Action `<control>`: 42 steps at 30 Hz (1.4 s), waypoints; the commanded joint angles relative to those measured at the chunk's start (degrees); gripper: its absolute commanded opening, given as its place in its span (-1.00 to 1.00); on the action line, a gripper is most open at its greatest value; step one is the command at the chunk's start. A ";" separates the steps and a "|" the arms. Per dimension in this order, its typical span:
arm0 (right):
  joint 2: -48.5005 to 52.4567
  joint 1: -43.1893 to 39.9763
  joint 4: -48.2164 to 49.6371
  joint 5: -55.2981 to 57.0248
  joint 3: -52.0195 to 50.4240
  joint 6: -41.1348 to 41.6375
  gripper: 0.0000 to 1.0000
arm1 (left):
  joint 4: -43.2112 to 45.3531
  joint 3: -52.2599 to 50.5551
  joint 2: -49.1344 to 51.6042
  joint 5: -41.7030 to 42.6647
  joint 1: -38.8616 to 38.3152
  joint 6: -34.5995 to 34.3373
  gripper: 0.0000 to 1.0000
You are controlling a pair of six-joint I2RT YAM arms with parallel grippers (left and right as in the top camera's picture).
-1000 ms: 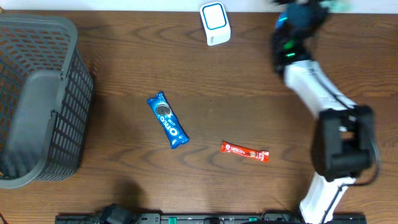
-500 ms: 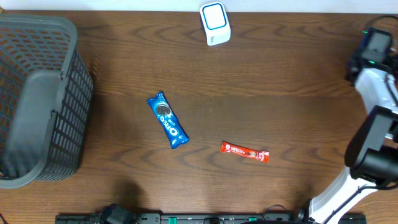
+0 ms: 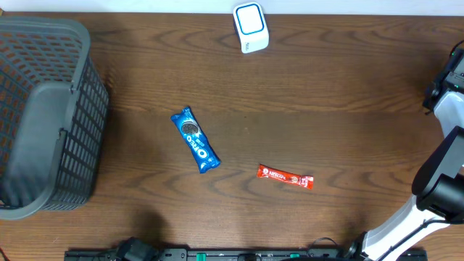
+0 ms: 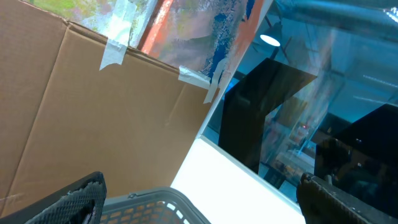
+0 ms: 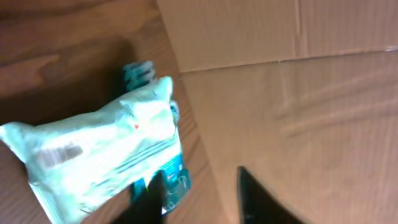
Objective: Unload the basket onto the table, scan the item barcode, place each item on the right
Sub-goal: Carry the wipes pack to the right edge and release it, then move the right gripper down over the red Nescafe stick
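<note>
Releasing looks to be the step in hand (my reading, not an observation). In the right wrist view the right pincer [image 5: 205,196] has its two dark fingers parted with nothing between them; the plain brown cardboard wall [image 5: 298,93] shows through the gap. The pale green-and-white crinkly plastic packet [image 5: 99,155] lies just left of the fingers on wood grain, at the foot of the cardboard; whether a finger touches it I cannot tell (blur).

To do it well: open fully and lift straight clear, so that no finger drags the film; for the next item, grip across the short width and leave the barcode face bare toward the scanner.

The left pincer [image 4: 200,186] is spread wide and empty; it points upward past the rim of the dark grey plastic mesh basket [image 3: 43,29].

On the dark brown wooden table [image 3: 326,87]:
- the blue foil biscuit pack [image 3: 195,140] lies diagonally mid-table;
- the slim red sachet [image 3: 285,176] lies near it, apart, toward the robot's side;
- the white block-shaped scanner [image 3: 251,27], with a blue-bordered window, stands at the far edge, well apart from both.

Writing: "OREO" in white on the blue pack; the sachet's white lettering is too small to read; the packet's print is blurred; nothing is legible on the scanner.
</note>
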 commanded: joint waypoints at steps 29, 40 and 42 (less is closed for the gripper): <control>-22.67 59.58 -51.56 -57.90 -0.28 10.64 0.75 | 0.22 0.04 -0.55 -0.13 0.24 -0.50 0.95; -22.53 63.06 -53.20 -61.66 -1.29 12.61 0.99 | 0.22 0.04 -0.55 -0.13 0.24 -0.50 0.96; -22.53 62.64 -53.62 -62.42 -2.16 13.03 0.98 | 0.22 0.04 -0.55 -0.13 0.24 -0.48 0.96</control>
